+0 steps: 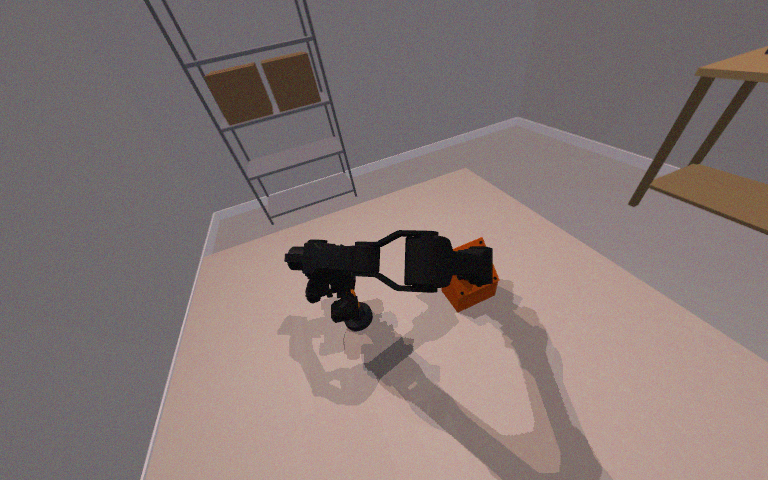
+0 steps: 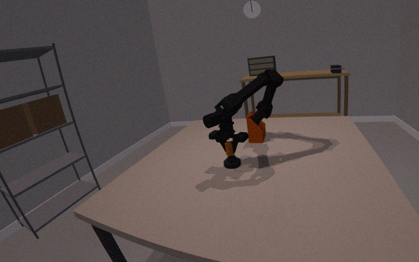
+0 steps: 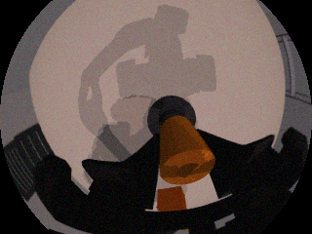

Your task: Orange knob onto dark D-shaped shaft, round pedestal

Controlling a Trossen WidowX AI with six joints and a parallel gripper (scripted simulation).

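The orange knob (image 2: pixel 229 148) (image 3: pixel 182 146) is a tapered cylinder, held nearly upright with a slight lean in the exterior view. My gripper (image 2: pixel 229 150) (image 3: pixel 177 135) is shut on it, one finger on each side. The dark round pedestal (image 2: pixel 232 164) (image 1: pixel 360 321) (image 3: pixel 154 117) stands on the table directly below the knob. The knob's lower end is at or just above the pedestal's raised middle; whether they touch I cannot tell. The shaft and the knob's hole are hidden, so their flat sides do not show.
The orange arm base block (image 1: pixel 477 298) (image 2: pixel 255 132) stands on the table (image 1: pixel 254 407) (image 2: pixel 247 216) behind the pedestal in the exterior view. The arm's shadows fall across the table top. A metal shelf rack with brown boxes and a wooden bench stand off the table.
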